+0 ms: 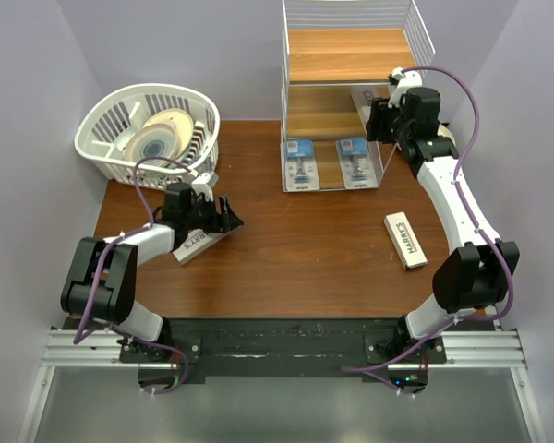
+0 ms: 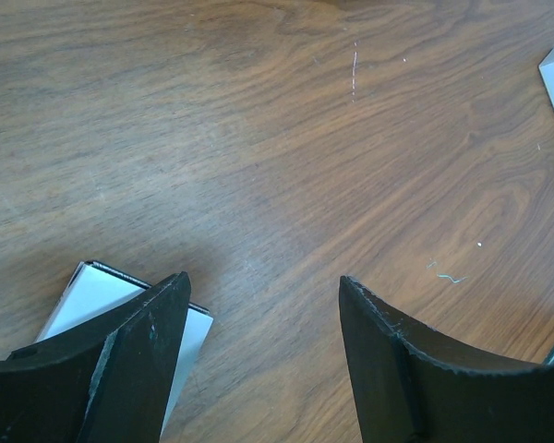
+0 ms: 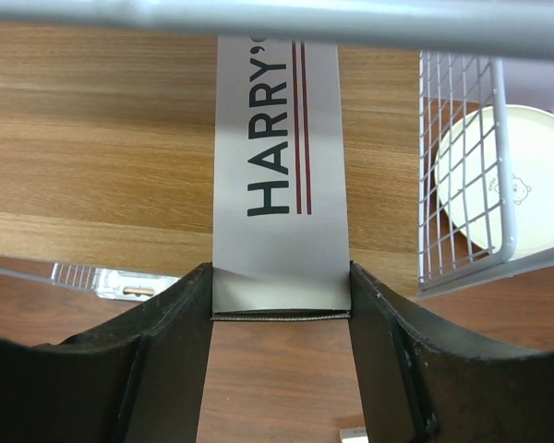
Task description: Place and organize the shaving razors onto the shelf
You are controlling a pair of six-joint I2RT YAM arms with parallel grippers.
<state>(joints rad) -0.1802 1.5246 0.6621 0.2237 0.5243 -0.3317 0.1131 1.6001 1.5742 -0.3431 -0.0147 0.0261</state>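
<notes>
Box in right pincer reads HARRY (wrist view only).

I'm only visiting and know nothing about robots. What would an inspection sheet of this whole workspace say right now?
Surface: brown wooden table, a few small specks.
Job's things: white wire shelf; two blister packs on its lowest level; loose box on the table at right; second box beside the left tool; held box reaching onto a tier.
Clutter: white basket holding plates; lone plate beyond the shelf's mesh.
Grippers: left tool open, bare wood between its fingers; right tool shut on the held box.
Cables: purple cables, one along each arm.
Surroundings: plain lilac walls.
</notes>
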